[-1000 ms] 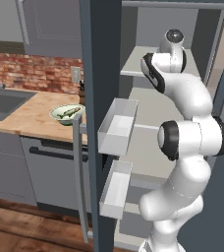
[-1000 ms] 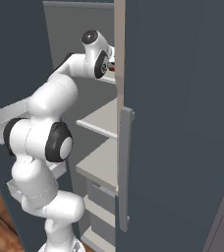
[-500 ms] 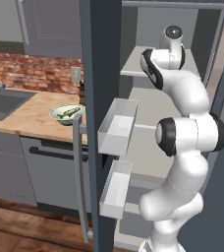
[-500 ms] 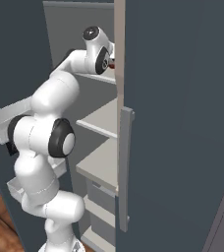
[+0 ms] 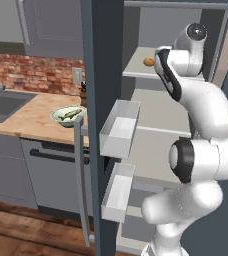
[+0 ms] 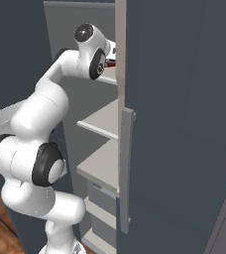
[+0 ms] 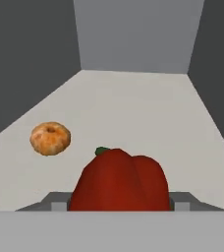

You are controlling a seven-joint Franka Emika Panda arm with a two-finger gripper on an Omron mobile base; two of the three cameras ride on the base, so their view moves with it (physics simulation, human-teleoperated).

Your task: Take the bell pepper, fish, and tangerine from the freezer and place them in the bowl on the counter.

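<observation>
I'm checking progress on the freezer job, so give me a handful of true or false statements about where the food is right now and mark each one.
1. The fish lies in the bowl on the counter. True.
2. The tangerine is already in the bowl. False: it sits on the freezer shelf, beside the bell pepper and apart from it.
3. The claw has the bell pepper between its fingers. True: the pepper sits right at the claw in the hand view.
4. The bell pepper is green. False: it is glossy red with a small green stem.
5. The freezer door is closed. False: it stands open, with the arm reaching onto an upper shelf.
</observation>
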